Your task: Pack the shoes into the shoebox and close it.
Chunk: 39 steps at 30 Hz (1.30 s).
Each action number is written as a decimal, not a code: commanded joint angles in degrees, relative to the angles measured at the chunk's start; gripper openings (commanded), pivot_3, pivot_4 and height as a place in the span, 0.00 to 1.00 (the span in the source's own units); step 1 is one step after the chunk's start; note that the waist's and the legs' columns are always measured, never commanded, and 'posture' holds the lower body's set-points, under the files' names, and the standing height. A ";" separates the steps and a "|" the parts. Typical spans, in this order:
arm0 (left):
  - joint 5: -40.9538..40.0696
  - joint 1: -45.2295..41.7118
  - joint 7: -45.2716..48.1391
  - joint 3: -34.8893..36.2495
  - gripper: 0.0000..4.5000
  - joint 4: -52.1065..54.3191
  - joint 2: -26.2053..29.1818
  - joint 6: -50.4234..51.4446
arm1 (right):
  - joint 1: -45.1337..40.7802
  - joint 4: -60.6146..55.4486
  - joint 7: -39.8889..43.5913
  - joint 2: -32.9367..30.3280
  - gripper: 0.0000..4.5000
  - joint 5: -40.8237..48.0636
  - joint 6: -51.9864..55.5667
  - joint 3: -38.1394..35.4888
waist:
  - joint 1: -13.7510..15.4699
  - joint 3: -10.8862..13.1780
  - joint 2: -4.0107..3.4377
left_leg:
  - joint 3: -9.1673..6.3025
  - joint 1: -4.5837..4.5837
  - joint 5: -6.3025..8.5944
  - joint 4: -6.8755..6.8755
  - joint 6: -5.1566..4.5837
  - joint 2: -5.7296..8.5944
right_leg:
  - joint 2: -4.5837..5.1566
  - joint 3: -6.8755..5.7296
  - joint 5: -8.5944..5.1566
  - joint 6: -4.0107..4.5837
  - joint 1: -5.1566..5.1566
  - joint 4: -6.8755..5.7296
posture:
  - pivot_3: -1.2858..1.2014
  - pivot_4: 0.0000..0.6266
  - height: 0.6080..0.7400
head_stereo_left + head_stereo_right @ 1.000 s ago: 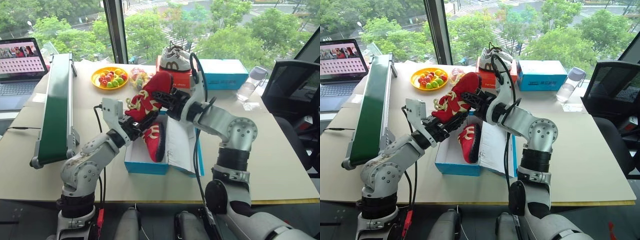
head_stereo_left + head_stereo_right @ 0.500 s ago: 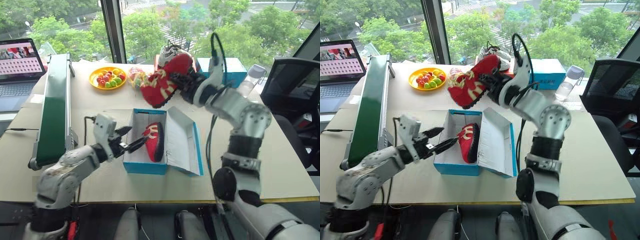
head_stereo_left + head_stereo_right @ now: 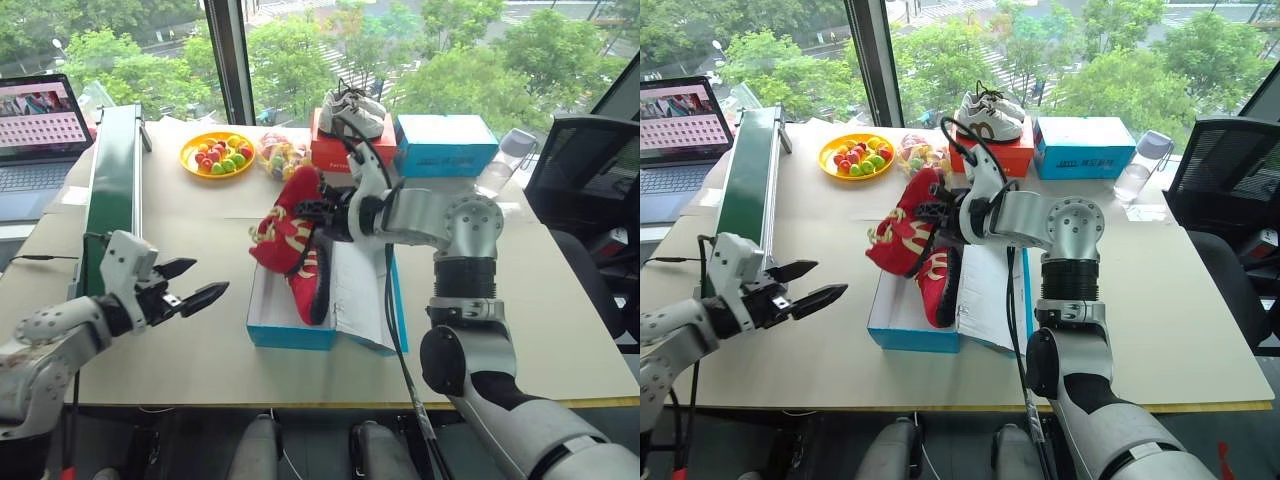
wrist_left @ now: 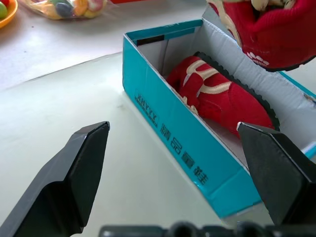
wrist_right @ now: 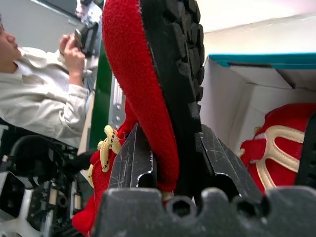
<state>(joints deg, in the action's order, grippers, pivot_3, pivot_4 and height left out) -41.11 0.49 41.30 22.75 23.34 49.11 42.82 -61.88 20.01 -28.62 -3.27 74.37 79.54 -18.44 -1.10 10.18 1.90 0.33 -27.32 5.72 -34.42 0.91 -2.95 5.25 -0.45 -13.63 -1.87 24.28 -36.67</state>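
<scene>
Tabletop holds the open blue shoebox (image 3: 290,330); right gripper (image 3: 318,213), clamping the second red sneaker (image 3: 285,225), should lower it with its heel toward six o'clock beside its boxed mate (image 3: 312,280), while the left gripper (image 3: 185,285) gapes empty at nine o'clock.

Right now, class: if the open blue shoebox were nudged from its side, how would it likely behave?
The shoebox is thin cardboard, so probably light and apt to slide on the smooth table. One red shoe inside adds little weight. Its open lid would likely flop.
</scene>
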 commanded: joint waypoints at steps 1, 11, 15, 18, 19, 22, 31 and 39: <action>-0.87 2.03 1.68 2.91 0.99 3.16 1.59 0.41 | -0.64 -0.83 1.45 -1.11 0.17 -0.55 4.13 0.57 | 0.12 0.01 -0.02 | 0.00 0.00 0.00 0.03 0.00 0.00 | 0.01 0.00 -0.01 0.02 0.01 0.00 | 0.52 0.24 0.93; -4.65 2.28 0.96 -0.16 0.99 8.37 -0.75 2.48 | 2.42 -0.78 7.65 3.18 0.17 -12.17 6.07 8.23 | -0.12 0.01 -0.01 | 0.01 0.00 0.00 0.12 0.00 -0.02 | -0.03 -0.02 -0.06 0.10 0.07 -0.04 | 0.52 0.24 0.93; -4.42 4.92 5.10 1.02 0.99 8.72 2.70 2.94 | 2.64 1.28 11.60 5.08 0.17 -18.19 4.75 10.91 | -0.54 0.01 -0.02 | 0.01 0.01 0.00 0.12 0.00 -0.03 | -0.05 -0.02 -0.06 0.10 0.07 -0.06 | 0.52 0.24 0.93; -3.67 6.03 7.42 2.28 0.99 7.85 5.16 2.51 | 2.80 3.48 14.83 6.31 0.17 -22.56 3.08 13.30 | -0.90 0.02 -0.04 | 0.01 0.02 0.00 0.13 0.00 -0.03 | -0.05 -0.03 -0.07 0.11 0.08 -0.06 | 0.52 0.24 0.93; -3.51 6.18 7.96 2.56 0.99 7.62 5.80 2.43 | 2.88 4.31 15.89 6.62 0.17 -24.06 2.48 14.14 | -0.97 0.02 -0.03 | 0.01 0.02 0.00 0.14 0.00 -0.02 | -0.04 -0.03 -0.07 0.11 0.09 -0.06 | 0.52 0.24 0.93; -2.81 5.74 8.98 3.00 0.99 6.75 7.25 2.10 | 3.29 7.85 19.72 7.69 0.17 -28.91 0.22 17.43 | -1.12 0.01 -0.03 | 0.00 0.02 0.00 0.14 0.01 -0.02 | -0.03 -0.05 -0.07 0.11 0.09 -0.05 | 0.52 0.24 0.93; -1.20 2.98 8.55 0.27 0.99 6.08 6.41 1.52 | 1.52 25.07 29.41 10.41 0.25 -43.50 -12.17 24.03 | -1.93 -0.76 -0.07 | 0.07 1.16 0.30 0.56 0.48 -0.08 | -0.04 0.00 -0.60 0.49 -0.31 0.00 | 0.52 0.24 0.93; -1.25 3.28 8.93 0.51 1.00 5.92 6.47 1.13 | -4.76 23.69 30.89 10.85 0.84 -42.22 -13.42 16.65 | -1.19 -1.09 -0.24 | 0.22 1.35 0.42 0.75 0.67 -0.53 | -0.05 -0.24 -0.44 0.83 -0.24 0.00 | 0.52 0.24 0.93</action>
<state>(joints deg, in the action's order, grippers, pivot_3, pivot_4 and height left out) -42.39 4.19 49.85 22.43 28.52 55.61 44.99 -65.04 44.66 3.11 6.77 33.44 65.41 -0.28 -2.30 9.09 1.66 0.68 -26.08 6.14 -33.68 1.58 -3.64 5.21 -0.77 -14.06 -1.02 24.10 -36.66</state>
